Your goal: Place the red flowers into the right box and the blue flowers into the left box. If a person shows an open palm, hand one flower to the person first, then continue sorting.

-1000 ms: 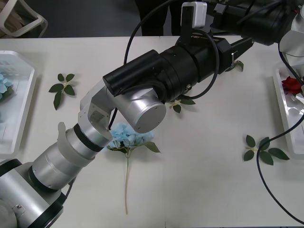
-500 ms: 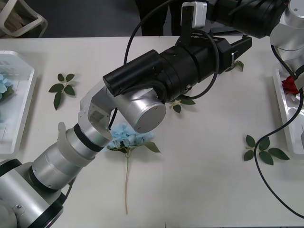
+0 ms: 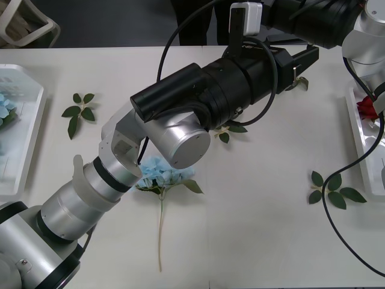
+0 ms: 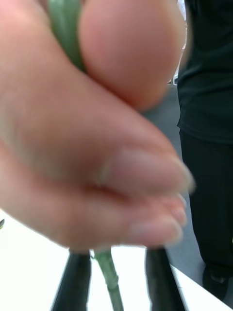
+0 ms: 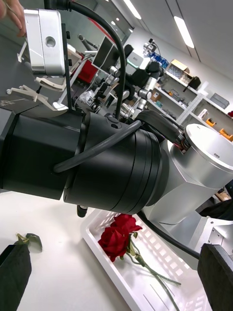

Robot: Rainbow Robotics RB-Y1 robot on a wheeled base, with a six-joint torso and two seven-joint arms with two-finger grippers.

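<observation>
A person's hand point(image 4: 92, 126) grips a green flower stem point(image 4: 109, 279) close in front of my right gripper point(image 4: 119, 284). The black fingers stand apart with the stem loose between them, and the bloom is hidden. My right arm point(image 3: 313, 21) reaches off the far table edge. The left gripper point(image 3: 305, 65) hangs open and empty over the far right of the table. One blue flower point(image 3: 162, 171) lies under my left arm. The left box point(image 3: 27, 150) holds blue flowers point(image 3: 6, 108). Red flowers point(image 5: 119, 235) lie in the right box point(image 3: 361, 141).
Loose leaf sprigs lie at the left point(image 3: 78, 111), the middle point(image 3: 231, 129), the far right point(image 3: 301, 83) and the near right point(image 3: 331, 189). My left arm point(image 3: 180, 114) spans the table's middle. A black cable point(image 3: 337, 223) hangs over the right side.
My right arm has barely moved and is now still. The left arm and the blue flower on the table have not moved.
</observation>
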